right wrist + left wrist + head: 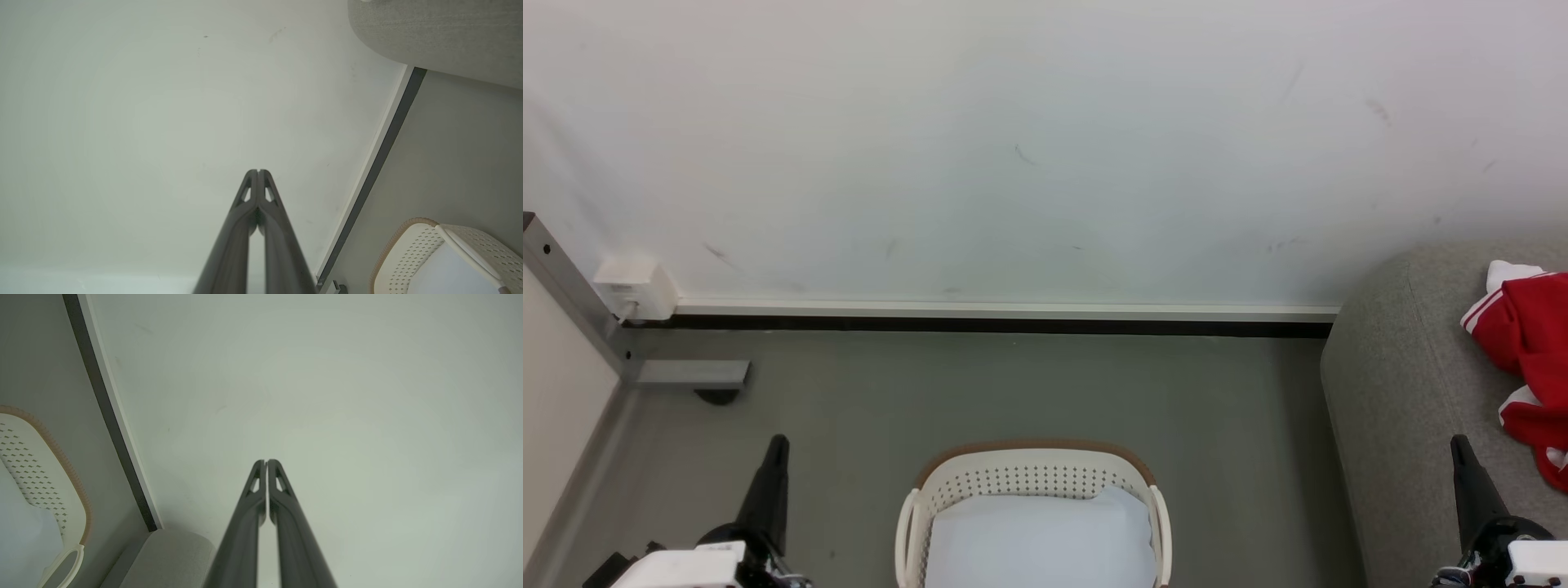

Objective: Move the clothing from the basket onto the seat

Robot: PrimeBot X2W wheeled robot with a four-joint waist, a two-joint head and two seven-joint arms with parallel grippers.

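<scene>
Your left gripper (777, 447) has its two dark fingers pressed together on nothing. It points up over the floor (1029, 384) at the lower left of the head view, well left of the basket (1029, 475). In its wrist view you can see the tips meeting, aimed at the pale wall (1029, 147).

Your right gripper (1460, 447) is pressed together in the same way and holds nothing. Its fingers show against the grey top of the seat (1405, 384) at the lower right.

You will find the clothing (1531, 343) lying bunched on the seat, back from the seat's rounded end and cut off by the right edge of the head view. Its white striped trim is on the side nearer the wall. It lies apart from the right gripper, farther toward the wall.

The basket stands on the floor between your two grippers, at the bottom edge of the head view and apart from the seat's rounded end. A pale bluish-white sheet (1041, 539) lies flat inside it, reaching up to the perforated far wall
</scene>
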